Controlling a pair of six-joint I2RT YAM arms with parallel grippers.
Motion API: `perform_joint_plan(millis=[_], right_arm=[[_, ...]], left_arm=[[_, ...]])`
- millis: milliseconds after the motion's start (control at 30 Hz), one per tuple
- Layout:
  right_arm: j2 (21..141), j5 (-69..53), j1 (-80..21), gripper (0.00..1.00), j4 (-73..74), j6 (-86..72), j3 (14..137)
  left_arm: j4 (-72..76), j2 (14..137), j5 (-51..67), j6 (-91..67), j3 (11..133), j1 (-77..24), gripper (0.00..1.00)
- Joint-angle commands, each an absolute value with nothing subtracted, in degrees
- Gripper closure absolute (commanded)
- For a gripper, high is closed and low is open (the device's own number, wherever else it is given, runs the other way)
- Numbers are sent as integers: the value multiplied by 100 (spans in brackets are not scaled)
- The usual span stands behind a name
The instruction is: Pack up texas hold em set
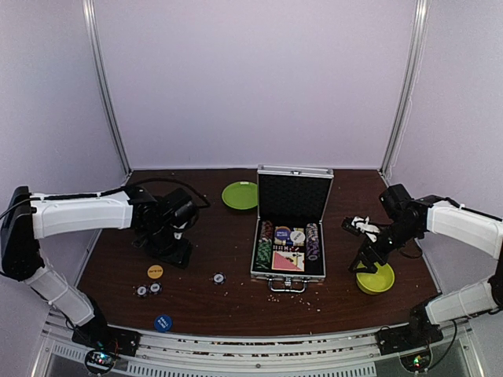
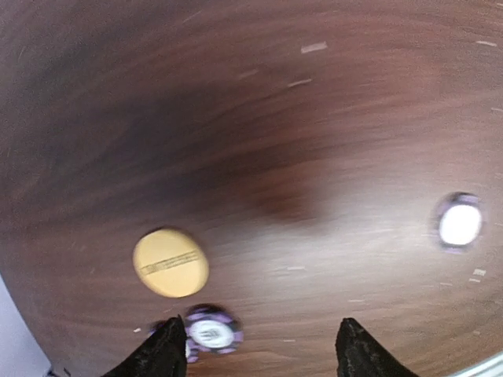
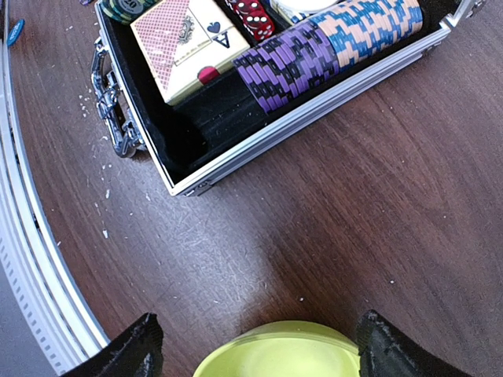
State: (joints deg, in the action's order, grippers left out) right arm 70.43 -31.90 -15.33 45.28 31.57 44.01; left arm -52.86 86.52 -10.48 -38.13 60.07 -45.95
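The silver case (image 1: 269,275) lies open mid-table with its lid upright. It holds striped chips, a card deck and round discs. The right wrist view shows its near corner (image 3: 259,145), the deck (image 3: 189,43) and purple chips (image 3: 291,67). An orange disc (image 1: 155,272), a blue disc (image 1: 163,323) and three loose chips (image 1: 148,290) (image 1: 218,277) lie on the table at the left. My left gripper (image 1: 173,250) is open and empty above the orange disc (image 2: 170,262) and a purple chip (image 2: 211,331). My right gripper (image 1: 369,259) is open and empty over the bowl.
A yellow-green bowl (image 1: 376,279) sits right of the case, below my right gripper (image 3: 261,345). A flat green plate (image 1: 240,195) lies at the back, left of the lid. Another chip (image 2: 460,223) lies to the right in the left wrist view. A metal rail runs along the near edge.
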Motion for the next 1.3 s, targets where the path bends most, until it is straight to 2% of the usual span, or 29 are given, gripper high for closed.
perform_joint_plan(millis=[0, 233, 733, 1100, 1267], right_arm=[[7049, -3242, -1502, 15, 4570, 3195, 4558], [7031, -3219, -1497, 15, 4565, 3199, 4547], [7102, -3191, -1502, 15, 4557, 3190, 4541], [7160, -3164, -1503, 15, 4548, 3186, 4543], [7181, -3164, -1503, 15, 4561, 3191, 4553]], left_arm=[[-5489, 8215, -1011, -4013, 5417, -3834, 31], [-5229, 8344, -750, -3639, 5165, -3070, 27], [-4484, 9276, -405, -3369, 5098, -2659, 28], [-4498, 9470, -422, -3338, 5121, -2658, 38], [-4798, 9272, -624, -3405, 5042, -2655, 36]])
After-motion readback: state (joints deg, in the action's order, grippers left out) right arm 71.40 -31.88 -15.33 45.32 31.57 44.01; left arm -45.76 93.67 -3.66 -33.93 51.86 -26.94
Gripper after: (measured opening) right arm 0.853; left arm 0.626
